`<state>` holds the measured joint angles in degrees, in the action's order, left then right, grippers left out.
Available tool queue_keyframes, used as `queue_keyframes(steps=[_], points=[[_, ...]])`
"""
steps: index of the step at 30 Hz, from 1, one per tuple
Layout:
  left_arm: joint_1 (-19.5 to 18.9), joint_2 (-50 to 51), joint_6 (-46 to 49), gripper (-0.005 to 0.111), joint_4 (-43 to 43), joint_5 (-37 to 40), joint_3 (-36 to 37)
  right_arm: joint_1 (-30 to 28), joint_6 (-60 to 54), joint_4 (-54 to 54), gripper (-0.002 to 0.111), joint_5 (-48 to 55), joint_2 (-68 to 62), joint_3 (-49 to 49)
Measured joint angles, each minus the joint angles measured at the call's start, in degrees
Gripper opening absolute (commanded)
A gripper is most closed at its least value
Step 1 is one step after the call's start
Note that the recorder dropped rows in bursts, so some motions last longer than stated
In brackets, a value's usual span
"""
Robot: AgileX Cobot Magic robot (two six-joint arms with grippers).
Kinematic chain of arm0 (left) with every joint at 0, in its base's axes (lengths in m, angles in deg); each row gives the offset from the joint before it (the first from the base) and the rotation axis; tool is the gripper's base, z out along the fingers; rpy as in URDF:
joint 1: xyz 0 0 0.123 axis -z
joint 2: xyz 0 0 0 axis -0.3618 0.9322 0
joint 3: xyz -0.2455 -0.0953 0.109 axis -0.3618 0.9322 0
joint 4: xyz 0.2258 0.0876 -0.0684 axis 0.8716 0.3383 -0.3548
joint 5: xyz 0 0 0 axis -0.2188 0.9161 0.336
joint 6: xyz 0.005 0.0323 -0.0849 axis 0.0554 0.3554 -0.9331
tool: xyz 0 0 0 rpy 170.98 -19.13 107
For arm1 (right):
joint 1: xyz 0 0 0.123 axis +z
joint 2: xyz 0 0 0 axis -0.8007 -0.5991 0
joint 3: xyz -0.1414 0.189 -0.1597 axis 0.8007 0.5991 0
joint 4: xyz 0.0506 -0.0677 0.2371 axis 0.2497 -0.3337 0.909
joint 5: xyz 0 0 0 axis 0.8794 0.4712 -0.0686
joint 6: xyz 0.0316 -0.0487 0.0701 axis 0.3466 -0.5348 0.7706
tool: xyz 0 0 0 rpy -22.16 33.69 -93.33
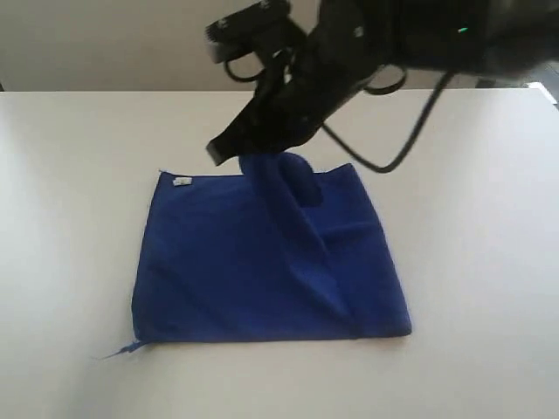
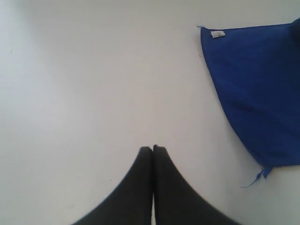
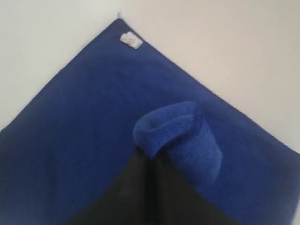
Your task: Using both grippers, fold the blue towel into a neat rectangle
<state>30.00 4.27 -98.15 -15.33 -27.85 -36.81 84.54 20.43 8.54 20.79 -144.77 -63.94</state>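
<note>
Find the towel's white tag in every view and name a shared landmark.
Exterior: white tag on the blue towel's far-left corner.
Left wrist: tag by the towel corner, far from the left gripper.
Right wrist: tag by the corner beyond the right gripper.
Landmark: that tagged corner.

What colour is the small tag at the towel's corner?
White. The tag on the blue towel shows best in the right wrist view.

Fuzzy cloth towel [image 1: 227, 262], matt table [image 1: 70, 175] (seemingly smooth)
</note>
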Motion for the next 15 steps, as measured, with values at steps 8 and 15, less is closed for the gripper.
queue_keyframes(steps=[8,15], points=[[0.00,0.00,0.00,0.000,0.00,0.00,0.00,6.59,0.10,0.12,0.000,-3.10,-15.42,-6.25],[0.00,0.00,0.00,0.000,0.00,0.00,0.00,8.27,0.37,0.32,0.000,-5.14,-23.92,-9.94]])
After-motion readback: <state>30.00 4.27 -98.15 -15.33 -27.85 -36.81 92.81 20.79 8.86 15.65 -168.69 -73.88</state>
